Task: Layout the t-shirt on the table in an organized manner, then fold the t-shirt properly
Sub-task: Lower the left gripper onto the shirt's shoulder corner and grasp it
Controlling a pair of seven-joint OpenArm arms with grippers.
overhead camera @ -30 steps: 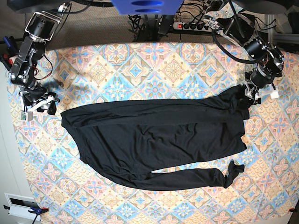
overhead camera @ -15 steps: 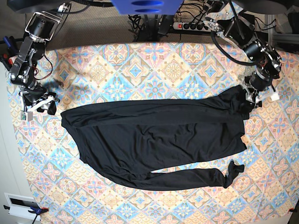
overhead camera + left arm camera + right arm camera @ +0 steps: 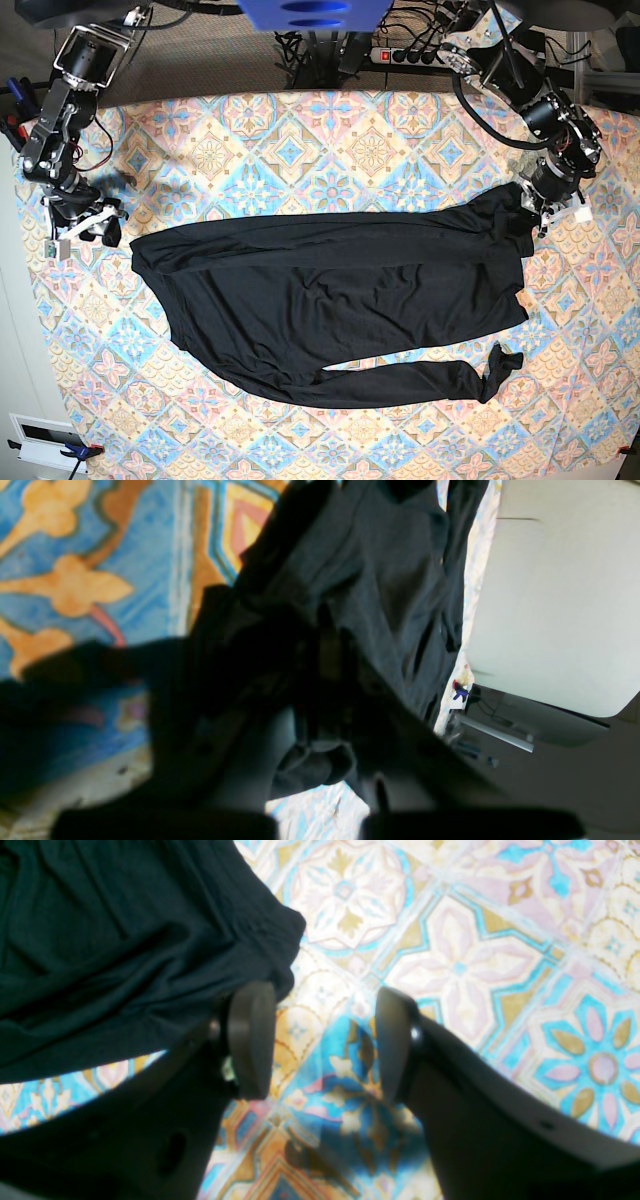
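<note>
Lying spread on table (image 3: 300,130), t-shirt (image 3: 330,300), left tool (image 3: 535,212) pinching its corner

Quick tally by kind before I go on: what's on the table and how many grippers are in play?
Garments: 1, the black t-shirt, spread across the table.
Grippers: 2, the left gripper shut on the shirt's corner, the right gripper open beside the opposite edge.
Patterned table covers: 1.
Total: 4.
</note>
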